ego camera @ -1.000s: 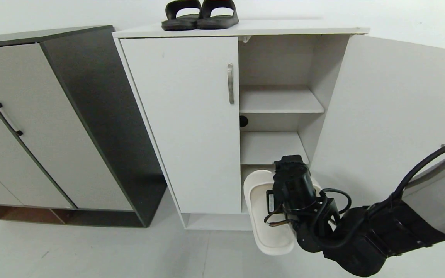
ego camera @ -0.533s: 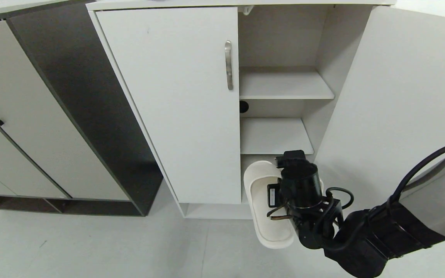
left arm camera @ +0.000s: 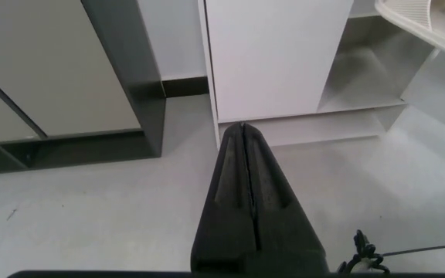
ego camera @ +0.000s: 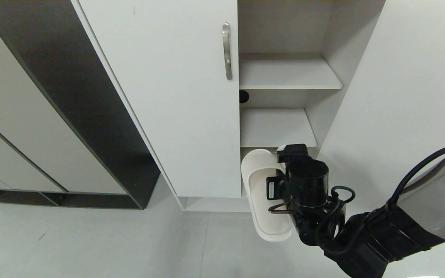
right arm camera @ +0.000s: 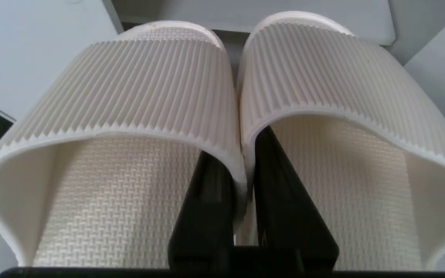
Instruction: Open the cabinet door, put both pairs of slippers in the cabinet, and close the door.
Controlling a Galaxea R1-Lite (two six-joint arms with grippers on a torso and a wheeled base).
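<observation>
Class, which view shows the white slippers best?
The right wrist view: both white slippers lie side by side, their inner straps pinched by the right end effector. The head view shows one from above; the left wrist view, a corner.

Seems a plain hallway-like room in a home: a white shelved cabinet (ego camera: 160, 96) beside a dark-sided grey cabinet (ego camera: 72, 96), both on a smooth pale floor (ego camera: 91, 239).

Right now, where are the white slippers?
In the head view, the white slippers hang in the right gripper, low at the open right side of the cabinet, toes at its lowest compartment.
</observation>
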